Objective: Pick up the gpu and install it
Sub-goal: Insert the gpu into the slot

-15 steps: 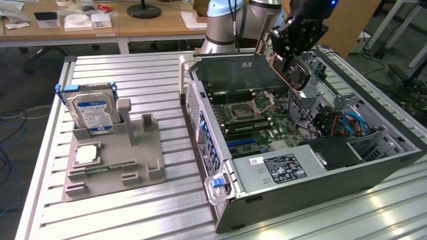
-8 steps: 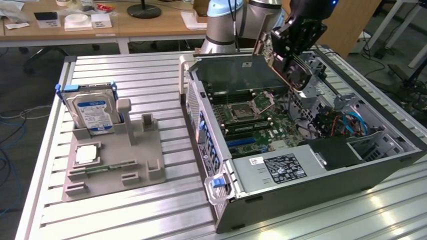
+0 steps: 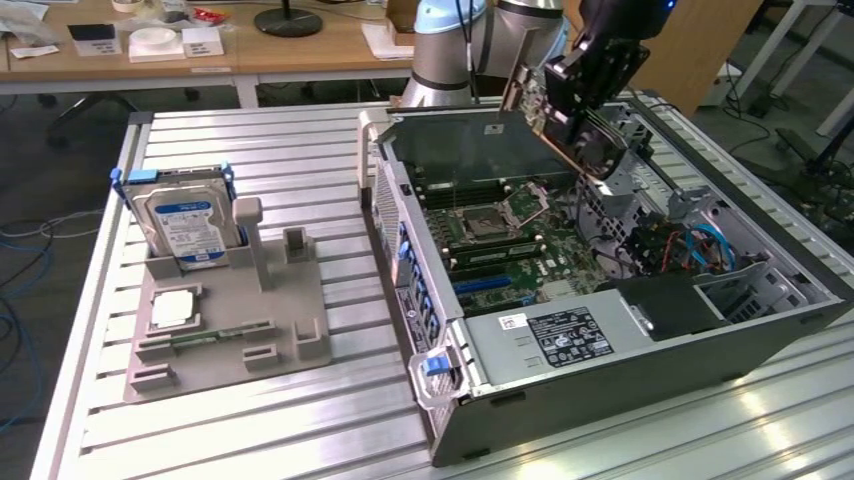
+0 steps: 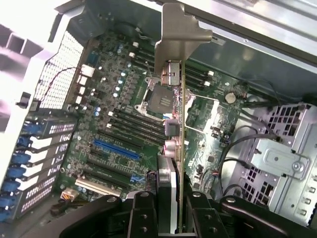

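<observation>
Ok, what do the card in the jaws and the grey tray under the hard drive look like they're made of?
The gpu, gripped in the jaws: a thin board with a greenish edge, probably fibreglass laminate; its bracket is dull grey sheet metal, bent at the end. The tray: matte grey, blocky, rounded edges, likely moulded or printed plastic, though painted metal can't be excluded.

Slatted aluminium table, grey parts stand (exterior view's left), open computer case beside it
</observation>
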`<control>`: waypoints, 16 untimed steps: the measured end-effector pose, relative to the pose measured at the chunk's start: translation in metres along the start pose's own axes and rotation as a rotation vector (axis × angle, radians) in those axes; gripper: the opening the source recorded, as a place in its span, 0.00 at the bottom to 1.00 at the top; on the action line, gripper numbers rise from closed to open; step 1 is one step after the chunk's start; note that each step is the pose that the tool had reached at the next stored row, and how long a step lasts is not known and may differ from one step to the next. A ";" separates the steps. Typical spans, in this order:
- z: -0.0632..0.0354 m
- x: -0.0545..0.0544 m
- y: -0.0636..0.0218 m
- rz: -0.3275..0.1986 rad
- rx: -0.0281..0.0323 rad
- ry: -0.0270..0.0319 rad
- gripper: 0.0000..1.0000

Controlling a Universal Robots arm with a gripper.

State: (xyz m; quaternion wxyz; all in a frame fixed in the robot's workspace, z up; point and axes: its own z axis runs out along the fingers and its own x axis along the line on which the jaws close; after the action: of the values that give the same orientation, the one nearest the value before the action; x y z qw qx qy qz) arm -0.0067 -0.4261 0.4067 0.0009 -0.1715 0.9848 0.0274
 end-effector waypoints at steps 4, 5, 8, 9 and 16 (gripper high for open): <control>0.0000 0.000 0.0000 -0.049 -0.0006 0.0026 0.28; 0.0000 0.000 0.0000 -0.060 -0.0007 0.0033 0.28; 0.0001 0.000 0.0000 -0.094 -0.0011 0.0050 0.28; 0.0001 0.000 0.0000 -0.106 -0.0013 0.0056 0.28; 0.0001 0.000 0.0000 -0.186 -0.0021 0.0099 0.28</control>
State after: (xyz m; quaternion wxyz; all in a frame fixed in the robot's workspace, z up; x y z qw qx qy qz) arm -0.0067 -0.4261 0.4066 -0.0016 -0.2623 0.9646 0.0274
